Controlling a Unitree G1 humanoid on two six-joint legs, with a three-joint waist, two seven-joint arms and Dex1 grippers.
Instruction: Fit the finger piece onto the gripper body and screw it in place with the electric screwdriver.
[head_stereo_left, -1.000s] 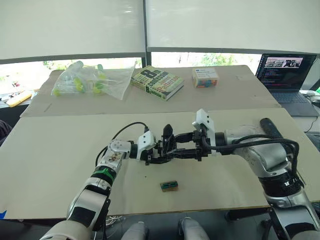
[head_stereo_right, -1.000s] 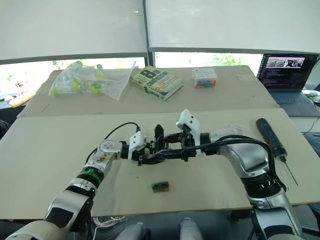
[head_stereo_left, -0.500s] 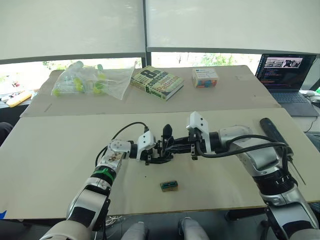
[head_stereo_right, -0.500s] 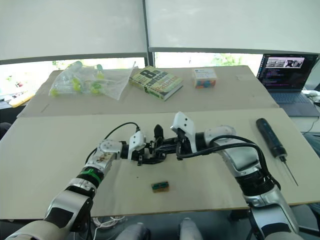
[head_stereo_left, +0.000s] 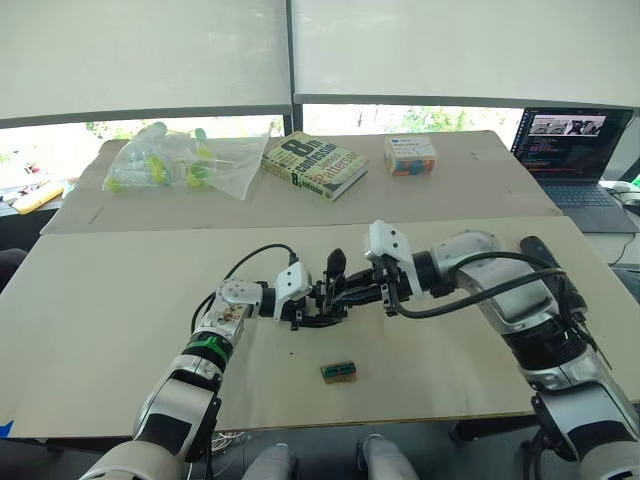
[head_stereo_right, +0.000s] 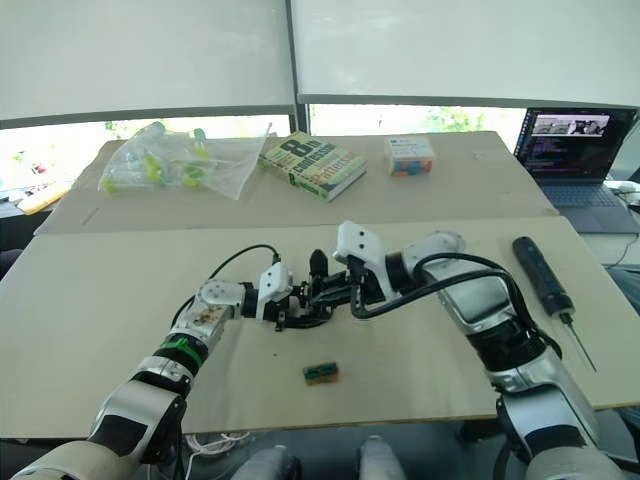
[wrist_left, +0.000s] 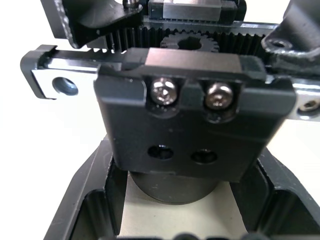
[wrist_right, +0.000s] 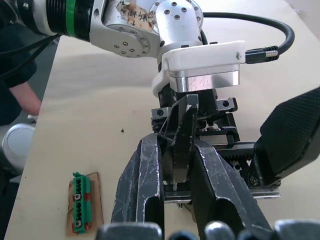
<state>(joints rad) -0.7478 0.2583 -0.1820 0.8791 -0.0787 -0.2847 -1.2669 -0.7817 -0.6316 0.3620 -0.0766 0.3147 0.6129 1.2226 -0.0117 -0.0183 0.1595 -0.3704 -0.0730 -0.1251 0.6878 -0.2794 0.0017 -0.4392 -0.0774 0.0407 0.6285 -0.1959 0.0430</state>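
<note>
Over the middle of the table my left gripper (head_stereo_left: 303, 306) is shut on the gripper body (head_stereo_left: 322, 298), a black block with one pointed finger sticking up. In the left wrist view the gripper body (wrist_left: 185, 115) shows two screws and a toothed rack. My right gripper (wrist_right: 176, 150) is shut on the finger piece (wrist_right: 186, 120), a black wedge held against the gripper body (wrist_right: 225, 147) beside the left gripper's white housing. The electric screwdriver (head_stereo_right: 540, 273) lies on the table to the right, beyond my right arm, bit toward the front edge.
A small tan-and-green block (head_stereo_left: 339, 371) lies just in front of the grippers. On the far table are a bag of yellow-green items (head_stereo_left: 175, 160), a book (head_stereo_left: 314, 163) and a small box (head_stereo_left: 411, 155). A laptop (head_stereo_left: 575, 150) stands at the far right.
My right gripper has closed on the finger piece at the gripper body, its hand turning a little. The left gripper and the gripper body have stayed where they were.
</note>
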